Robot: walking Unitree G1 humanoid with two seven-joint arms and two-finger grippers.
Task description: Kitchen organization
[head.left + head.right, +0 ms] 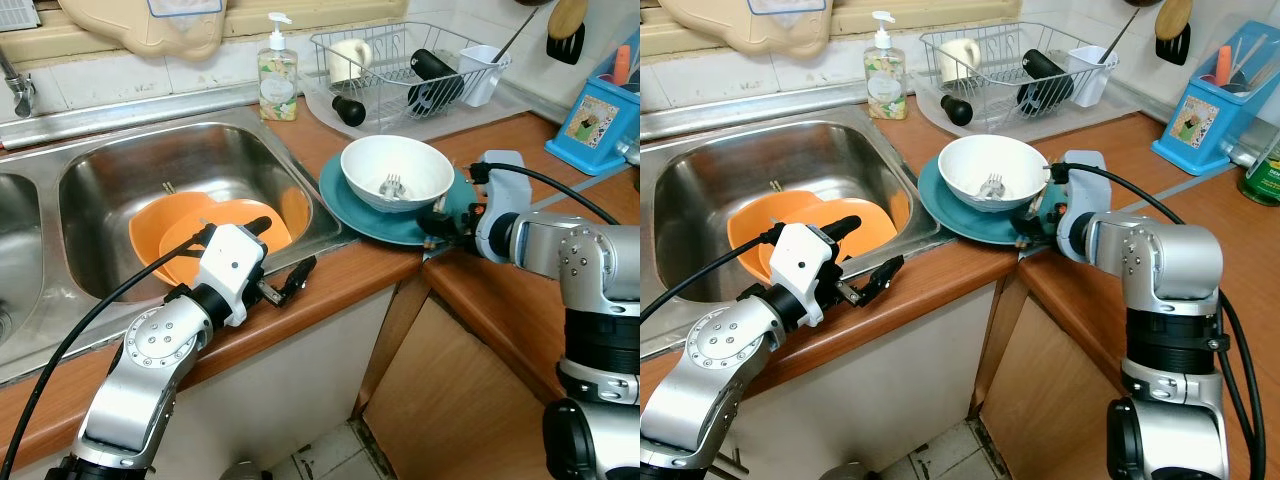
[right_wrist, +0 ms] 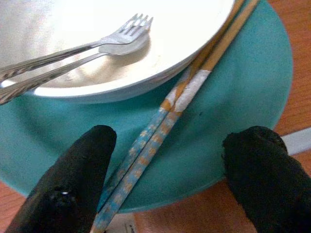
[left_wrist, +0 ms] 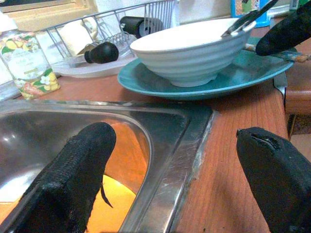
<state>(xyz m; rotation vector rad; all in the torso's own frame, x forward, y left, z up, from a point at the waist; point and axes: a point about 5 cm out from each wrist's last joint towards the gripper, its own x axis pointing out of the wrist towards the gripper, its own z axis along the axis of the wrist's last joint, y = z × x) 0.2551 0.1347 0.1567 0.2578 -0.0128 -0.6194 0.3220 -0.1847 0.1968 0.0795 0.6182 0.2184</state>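
Right of frame centre, my right gripper [image 2: 170,179] hangs with jaws released around 2 chopsticks [image 2: 160,131] lying on the teal plate [image 2: 243,97] beside the white bowl [image 1: 396,170]. They look thin, stiff and slippery; I'd pinch them mid-length. My left gripper [image 1: 285,285] is released too.

- Before me, a wooden tabletop [image 1: 480,290] turns a corner.
- A steel sink [image 1: 110,175] is set into it.
- White tiled wall [image 1: 150,70] behind.
- Tiled floor [image 1: 330,455] below.
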